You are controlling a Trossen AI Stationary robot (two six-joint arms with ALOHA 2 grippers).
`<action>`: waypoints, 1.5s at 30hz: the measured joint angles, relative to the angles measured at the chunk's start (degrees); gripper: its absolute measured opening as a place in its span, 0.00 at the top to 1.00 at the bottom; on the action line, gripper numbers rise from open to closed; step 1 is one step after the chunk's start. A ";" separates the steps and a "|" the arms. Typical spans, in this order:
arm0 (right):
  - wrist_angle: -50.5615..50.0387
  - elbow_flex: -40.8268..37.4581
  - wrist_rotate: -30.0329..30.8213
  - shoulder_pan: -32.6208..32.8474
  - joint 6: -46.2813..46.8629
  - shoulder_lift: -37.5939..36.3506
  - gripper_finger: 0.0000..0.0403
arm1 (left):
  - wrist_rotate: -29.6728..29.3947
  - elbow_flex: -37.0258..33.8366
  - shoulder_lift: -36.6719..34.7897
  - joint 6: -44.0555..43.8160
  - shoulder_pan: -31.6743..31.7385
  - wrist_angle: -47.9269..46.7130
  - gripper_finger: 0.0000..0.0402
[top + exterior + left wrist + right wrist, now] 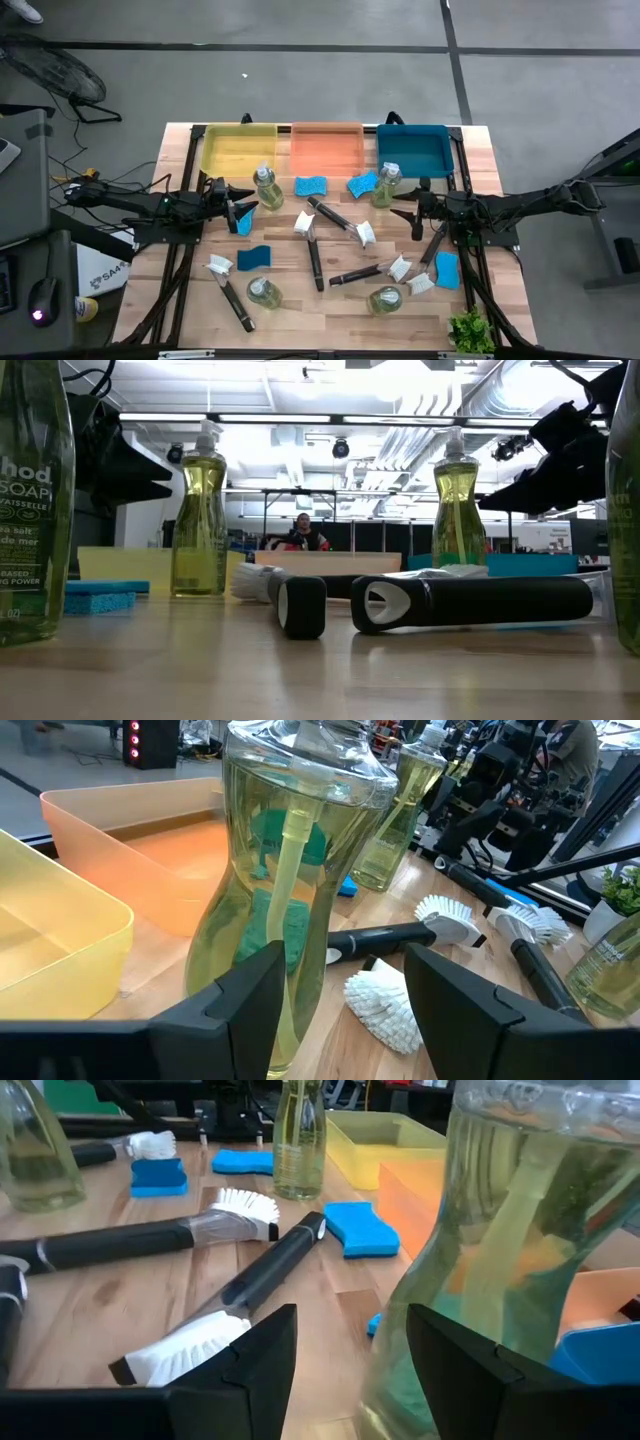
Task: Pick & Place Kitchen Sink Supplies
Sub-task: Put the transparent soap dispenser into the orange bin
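A pale wooden plank surface (330, 305) is seen from above, set on a grey concrete floor (540, 90). Along its far edge three trays are lined up — yellow tray (238, 148), orange tray (326, 147) and blue tray (413, 147). A small green plant (471, 331) stands at the near right corner.

Four soap bottles are upright on the surface: one (266, 188) before the yellow tray, one (386, 186) before the blue tray, and two nearer the front (264, 293) (385, 300). Blue sponges (311, 185) and dark-handled dish brushes (316, 252) are scattered between them.

The left gripper (243, 204) is held half open just beside the left rear bottle, its fingers (235, 995) either side of the body, no grip visible. The right gripper (403, 205) is likewise half open at the right rear bottle.

In the low view a ceiling of ducts and strip lights is shown, with a person (303, 532) far behind. On the nearest bottle "SOAP" can be read — other lettering is cut off.
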 joint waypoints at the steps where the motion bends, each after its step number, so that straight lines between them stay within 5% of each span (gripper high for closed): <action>1: -0.01 0.00 -0.04 0.01 -0.18 0.00 0.54 | 0.00 0.02 0.00 0.01 -0.01 0.02 0.50; 7: 1.15 0.00 -0.16 0.01 4.55 -0.08 0.54 | 0.00 0.00 0.01 0.01 -0.01 0.01 0.50; 16: -0.45 0.00 -3.64 0.01 29.90 -0.09 0.54 | 0.02 0.00 0.02 0.02 0.00 0.02 0.50; 27: -7.62 0.07 -3.67 0.00 30.23 -0.09 0.52 | 0.01 0.00 0.01 0.01 0.00 0.01 0.50; 37: -15.60 4.60 -3.99 0.01 17.33 -1.25 0.38 | 0.01 0.01 0.01 0.01 -0.01 0.01 0.50; 45: -22.52 8.54 2.77 -0.02 16.70 -1.70 0.40 | 0.02 0.00 0.00 0.02 -0.02 0.02 0.50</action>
